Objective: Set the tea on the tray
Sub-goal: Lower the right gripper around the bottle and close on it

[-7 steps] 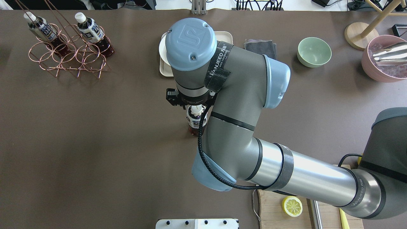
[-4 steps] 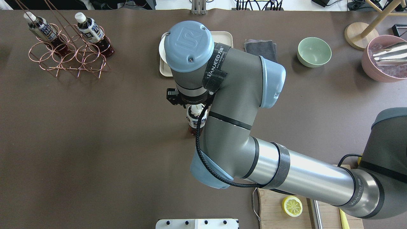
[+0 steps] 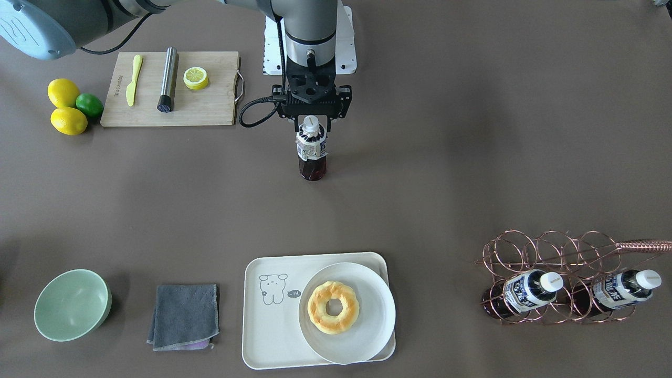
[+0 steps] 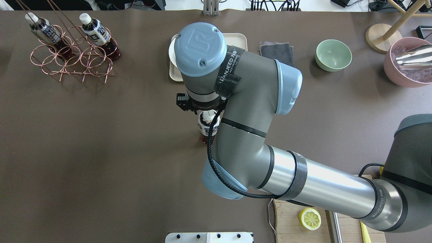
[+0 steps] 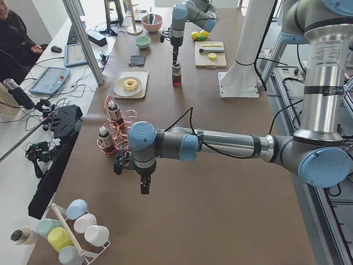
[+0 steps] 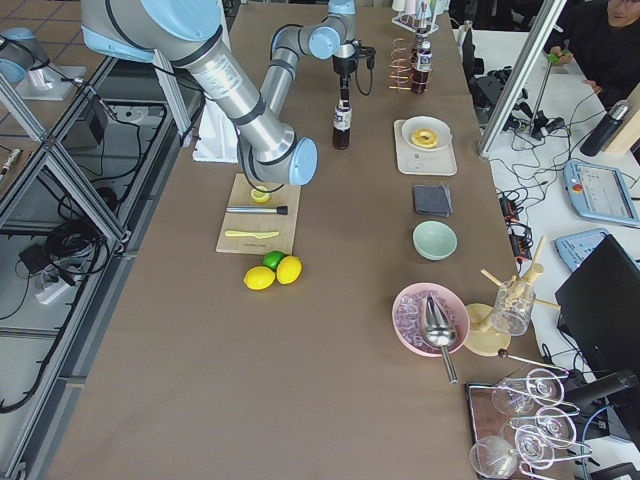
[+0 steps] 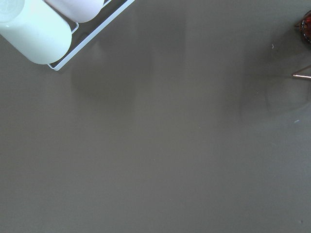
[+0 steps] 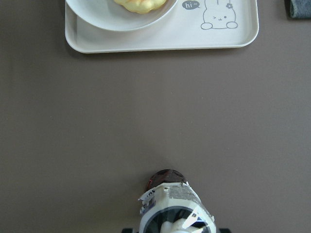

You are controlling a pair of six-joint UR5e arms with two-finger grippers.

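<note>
one white-capped clear plastic tea [image 3: 312, 152] stands inside the right gripper [image 3: 312, 126]; whether clamped, cannot tell.

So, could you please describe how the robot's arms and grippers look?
The right arm has grey and silver tubes, pale blue joint caps embossed UR, black straps lettered WANJEED, and a black cable running to the black right gripper. The left arm looks alike, with a black left gripper.

From overhead my right arm [image 4: 256, 101] hides most of the tray [image 4: 240, 38] beyond the bottle [image 4: 202, 130]. My right pincer [image 3: 312, 123] sits over the bottle's cap, grip unreadable. My left pincer [image 5: 144, 189], far from the bottle, is empty, but shows too small to judge whether open or closed.
</note>
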